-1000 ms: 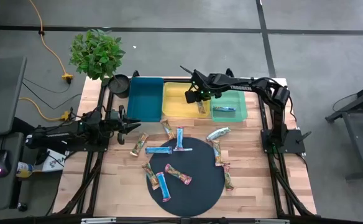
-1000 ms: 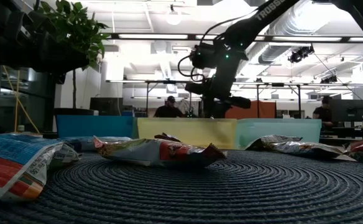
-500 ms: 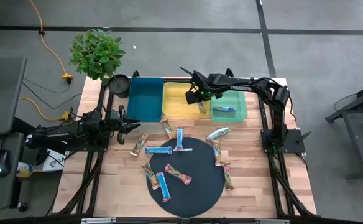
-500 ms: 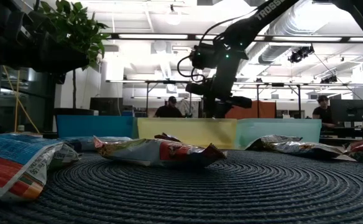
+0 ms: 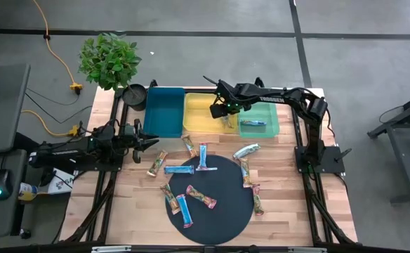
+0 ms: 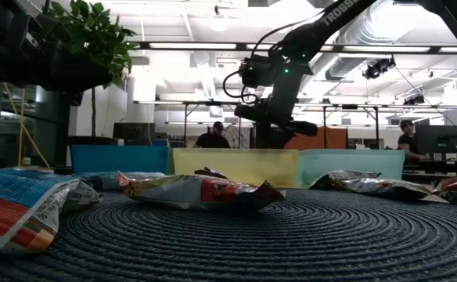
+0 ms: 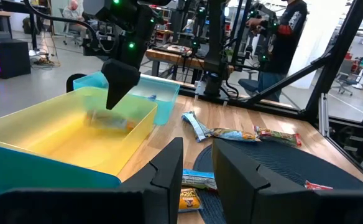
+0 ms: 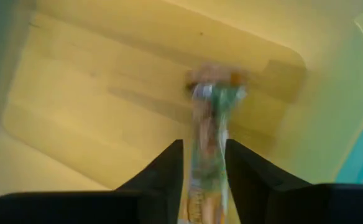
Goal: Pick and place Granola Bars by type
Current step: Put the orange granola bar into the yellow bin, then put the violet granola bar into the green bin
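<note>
No wrapper text is legible; right end effector [image 8: 203, 163] spread around a blurred granola bar [image 8: 209, 130] over the yellow tray [image 8: 94, 93].

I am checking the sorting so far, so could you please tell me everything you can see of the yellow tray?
The yellow tray is a shallow rectangular bin of see-through plastic with raised walls and rounded corners. It sits flat at the far edge of the wooden table, middle of three, side by side with the teal tray and the green tray. The right pincer hangs over its right end, where one bar with a greenish wrapper shows blurred between the fingers, above the tray floor.
</note>
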Action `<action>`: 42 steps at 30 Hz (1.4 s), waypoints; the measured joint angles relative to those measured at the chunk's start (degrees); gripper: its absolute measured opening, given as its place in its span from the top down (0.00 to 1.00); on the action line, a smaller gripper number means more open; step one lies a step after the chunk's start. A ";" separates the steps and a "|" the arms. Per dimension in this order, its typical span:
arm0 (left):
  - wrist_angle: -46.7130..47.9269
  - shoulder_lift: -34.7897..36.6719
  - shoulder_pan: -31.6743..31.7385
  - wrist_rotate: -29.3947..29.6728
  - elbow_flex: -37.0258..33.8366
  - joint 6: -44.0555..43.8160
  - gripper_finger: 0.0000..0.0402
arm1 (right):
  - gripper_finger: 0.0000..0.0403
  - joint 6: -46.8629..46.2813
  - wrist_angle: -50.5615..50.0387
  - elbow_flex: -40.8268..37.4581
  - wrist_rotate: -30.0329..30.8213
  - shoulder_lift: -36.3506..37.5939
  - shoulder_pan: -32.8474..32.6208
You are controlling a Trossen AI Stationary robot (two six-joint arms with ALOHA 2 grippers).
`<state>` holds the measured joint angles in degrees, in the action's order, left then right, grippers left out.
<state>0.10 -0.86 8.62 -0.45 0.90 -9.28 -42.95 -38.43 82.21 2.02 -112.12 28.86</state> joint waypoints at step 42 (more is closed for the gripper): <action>0.01 -0.02 -0.02 0.00 -0.01 0.01 0.79 | 0.62 33.56 36.38 0.04 -50.86 1.30 -13.04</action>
<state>0.11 -0.89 8.60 -0.45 0.89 -9.27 -9.39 -2.05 82.26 -48.84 -110.81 15.82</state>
